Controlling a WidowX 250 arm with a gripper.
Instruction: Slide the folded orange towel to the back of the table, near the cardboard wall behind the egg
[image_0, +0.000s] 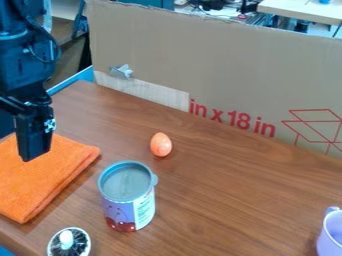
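Observation:
The black gripper (33, 145) hangs at the left, above the back part of a folded orange cloth (43, 180), touching nothing that I can make out. To its right, on the brown wooden table, lies a small orange egg-shaped object (161, 144). In front of that stands an upright can (129, 200) with a grey lid and a purple, white and red label. Near the front edge at lower left is a small round black-and-white object (69, 242) with a white knob. A light purple cup (330, 234) is partly in view at the right edge.
A tall cardboard panel (220, 65) with red print runs along the table's back. A blue edge (72, 80) borders the table at the upper left. Behind the panel are another table (304, 9) and cables.

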